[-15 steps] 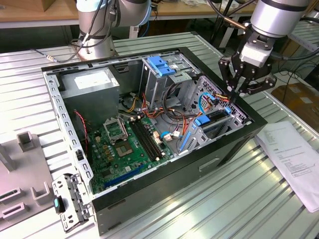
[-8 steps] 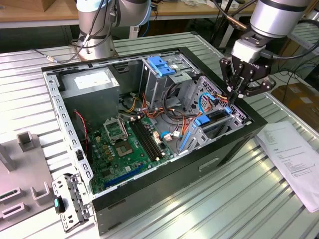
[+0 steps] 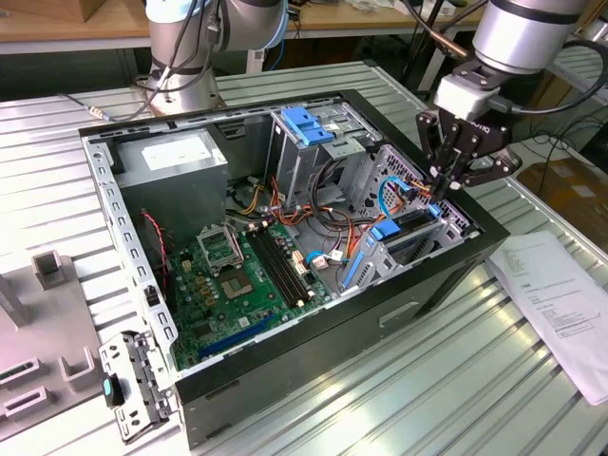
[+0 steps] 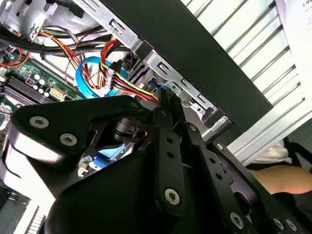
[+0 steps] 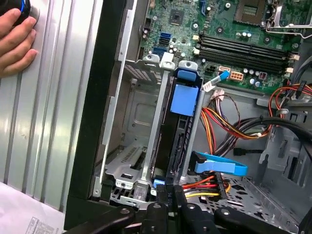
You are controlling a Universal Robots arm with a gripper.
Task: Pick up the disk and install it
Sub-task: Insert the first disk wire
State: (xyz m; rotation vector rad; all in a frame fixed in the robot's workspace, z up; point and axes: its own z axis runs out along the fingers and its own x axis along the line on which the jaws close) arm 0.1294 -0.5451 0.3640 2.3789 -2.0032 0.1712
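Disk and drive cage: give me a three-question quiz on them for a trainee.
1. True or false: the disk lies outside the computer case.
2. The gripper is nearest to: A the motherboard, B the drive cage holding the disk, C the sheet of paper.
3. What colour is the disk's carrier?
Key: 1 false; 2 B; 3 blue.
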